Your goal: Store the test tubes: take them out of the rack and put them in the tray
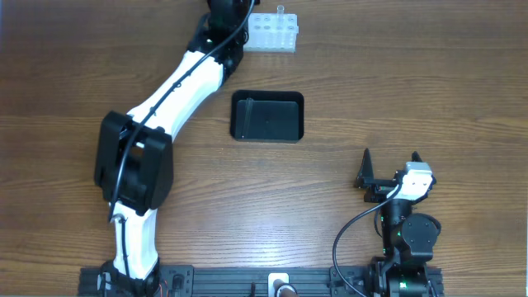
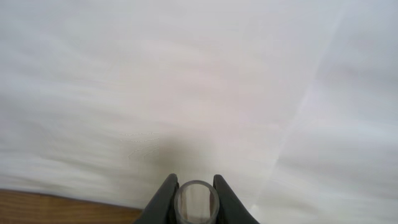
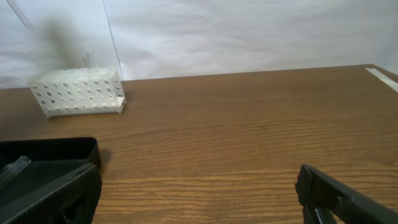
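Left arm stretches far up the table beside the rack [image 1: 272, 35], left gripper [image 2: 196, 185] clamped on a tube [image 2: 196, 203]. Right arm sits folded near its base, right gripper [image 1: 391, 165] fingers apart.

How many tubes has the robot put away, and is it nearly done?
The first tube already lies in the black tray. The left gripper is shut on a second tube near the white rack. A third tube stands in the rack, waiting. Not nearly done.

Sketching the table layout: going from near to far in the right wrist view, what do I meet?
First the right gripper, then the black tray, then the white rack.
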`<state>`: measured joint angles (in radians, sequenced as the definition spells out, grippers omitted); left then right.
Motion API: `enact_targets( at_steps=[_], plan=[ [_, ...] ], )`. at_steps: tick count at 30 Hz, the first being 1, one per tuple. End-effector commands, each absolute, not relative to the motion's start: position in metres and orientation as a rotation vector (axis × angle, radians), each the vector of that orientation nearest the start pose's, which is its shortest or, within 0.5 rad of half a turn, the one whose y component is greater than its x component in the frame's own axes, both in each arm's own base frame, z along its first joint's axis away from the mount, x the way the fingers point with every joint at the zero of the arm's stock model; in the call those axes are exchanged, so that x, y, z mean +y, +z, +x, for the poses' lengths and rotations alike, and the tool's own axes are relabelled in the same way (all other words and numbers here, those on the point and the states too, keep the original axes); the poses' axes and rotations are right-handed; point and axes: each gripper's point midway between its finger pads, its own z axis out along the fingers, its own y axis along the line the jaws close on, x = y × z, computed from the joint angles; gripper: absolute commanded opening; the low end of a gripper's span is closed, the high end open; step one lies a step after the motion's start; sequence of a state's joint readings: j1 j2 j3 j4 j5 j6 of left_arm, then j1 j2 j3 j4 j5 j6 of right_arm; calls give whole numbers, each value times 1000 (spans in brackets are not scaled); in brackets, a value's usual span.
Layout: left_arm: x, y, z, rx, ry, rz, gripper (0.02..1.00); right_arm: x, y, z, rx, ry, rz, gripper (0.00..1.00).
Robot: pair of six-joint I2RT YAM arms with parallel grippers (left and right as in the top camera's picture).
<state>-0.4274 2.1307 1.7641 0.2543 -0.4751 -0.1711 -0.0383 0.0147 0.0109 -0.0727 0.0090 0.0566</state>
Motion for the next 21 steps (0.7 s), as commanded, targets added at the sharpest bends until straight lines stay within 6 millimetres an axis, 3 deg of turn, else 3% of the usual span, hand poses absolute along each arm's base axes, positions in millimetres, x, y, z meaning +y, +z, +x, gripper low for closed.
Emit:
enact_targets(
  at_steps=[1,5,10,13,21],
  plan=[
    [-204,288,600,1736,-124,-45,40,-9,156,246,1644,22,83,991],
    [-214,247,577,1966,-240,-55,40,-9,156,246,1644,22,83,991],
    [-201,190,543,2236,-220,-196,40,-9,156,246,1644,22,83,991],
    [-193,165,522,2363,-190,-267,40,-9,156,246,1644,22,83,991],
    [-200,152,504,2444,-168,-235,40,-9,156,246,1644,22,83,993]
  ],
)
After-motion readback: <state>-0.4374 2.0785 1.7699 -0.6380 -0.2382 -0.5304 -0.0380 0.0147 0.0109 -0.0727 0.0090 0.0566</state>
